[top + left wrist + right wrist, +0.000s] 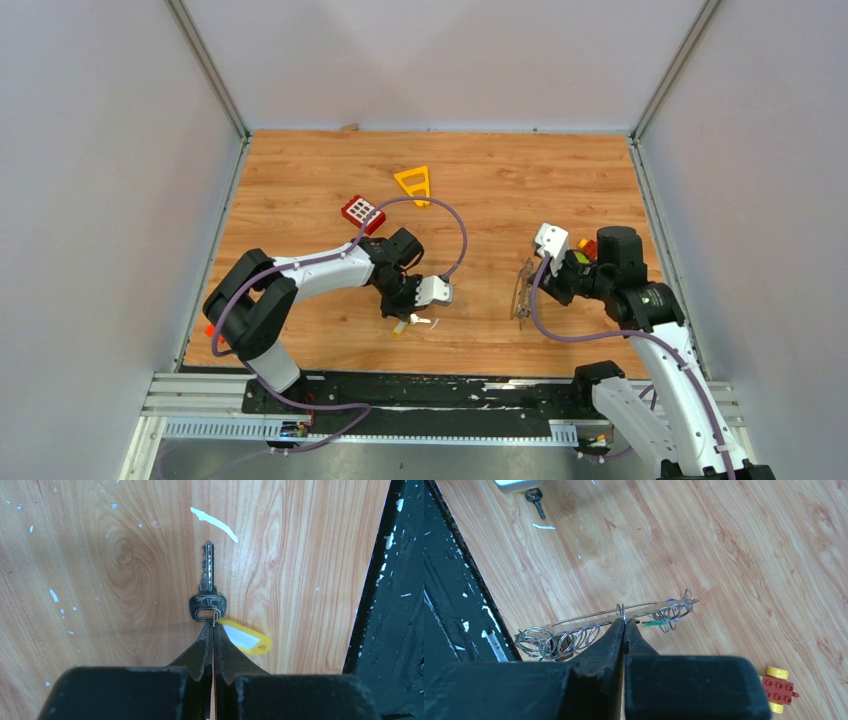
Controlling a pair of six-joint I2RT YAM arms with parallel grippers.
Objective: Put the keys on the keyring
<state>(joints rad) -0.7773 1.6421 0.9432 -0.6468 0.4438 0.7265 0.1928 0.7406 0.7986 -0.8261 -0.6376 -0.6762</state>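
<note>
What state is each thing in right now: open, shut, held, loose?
Left gripper, shut on key.
Key, held at its head; yellow tag attached.
Right gripper, shut on keyring.
Keyring, held upright, small rings threaded on.
Red brick, lying loose.

Two arms, two pincers: left pincer (213,624), right pincer (624,622). One held key (207,587) with one yellow tag (247,637), near on the bench (500,180). One keyring (651,606) at the right, strung with many small wire rings (574,639) too tangled to count. One yellow triangle (413,185) at the far side, one red grid brick (362,211), one red-and-yellow brick (779,690) and, at the left edge, one orange block (210,330).
</note>
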